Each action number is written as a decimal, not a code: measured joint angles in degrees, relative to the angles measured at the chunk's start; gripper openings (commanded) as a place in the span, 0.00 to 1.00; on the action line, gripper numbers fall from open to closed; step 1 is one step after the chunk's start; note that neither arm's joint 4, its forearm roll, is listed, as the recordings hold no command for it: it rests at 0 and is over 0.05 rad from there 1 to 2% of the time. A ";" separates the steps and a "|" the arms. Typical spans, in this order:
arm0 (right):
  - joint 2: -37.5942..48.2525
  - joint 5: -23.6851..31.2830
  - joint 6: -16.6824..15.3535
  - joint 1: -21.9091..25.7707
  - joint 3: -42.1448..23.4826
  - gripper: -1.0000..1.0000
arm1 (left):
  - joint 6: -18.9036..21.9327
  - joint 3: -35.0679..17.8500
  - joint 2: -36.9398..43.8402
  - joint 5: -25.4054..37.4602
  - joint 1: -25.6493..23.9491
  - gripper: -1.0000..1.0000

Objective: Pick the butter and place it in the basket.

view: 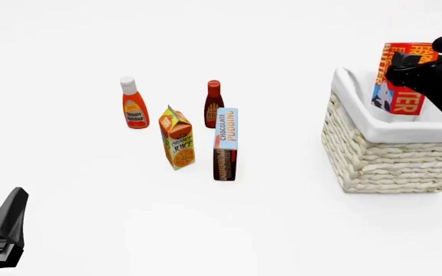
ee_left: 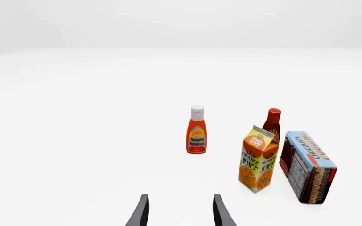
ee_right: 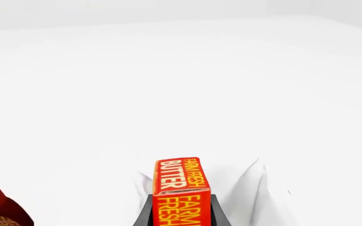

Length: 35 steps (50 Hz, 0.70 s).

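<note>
**Butter held over basket**

Right pincer (view: 413, 68) clamped on the butter (view: 400, 80), carton upright on end, above the basket (view: 390, 158) opening at the table's (view: 282, 230) right side; whether it touches the lining cannot be told. Right wrist view: butter (ee_right: 182, 188) between the black fingers (ee_right: 144, 217), white lining behind. Left pincer (ee_left: 179, 212) spread apart, holding nothing, low at the near left. Mid-table: ketchup bottle (view: 134, 103), dark sauce bottle (view: 213, 102), orange juice carton (view: 177, 138), chocolate pudding box (view: 225, 144), clustered well apart from the basket
</note>
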 measured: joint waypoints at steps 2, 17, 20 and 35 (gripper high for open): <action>0.12 -0.03 -0.01 0.00 -0.06 0.00 | 0.00 0.00 0.00 0.00 0.00 1.00; 1.40 -0.56 -0.10 -0.19 -0.48 0.00 | 0.00 0.00 0.00 0.00 0.00 1.00; 1.69 -0.71 -0.13 -0.24 -0.56 0.00 | 0.00 0.00 0.00 0.00 0.00 1.00; 3.01 -1.33 -0.16 -0.83 -0.98 0.00 | 0.00 0.00 0.00 0.00 0.00 1.00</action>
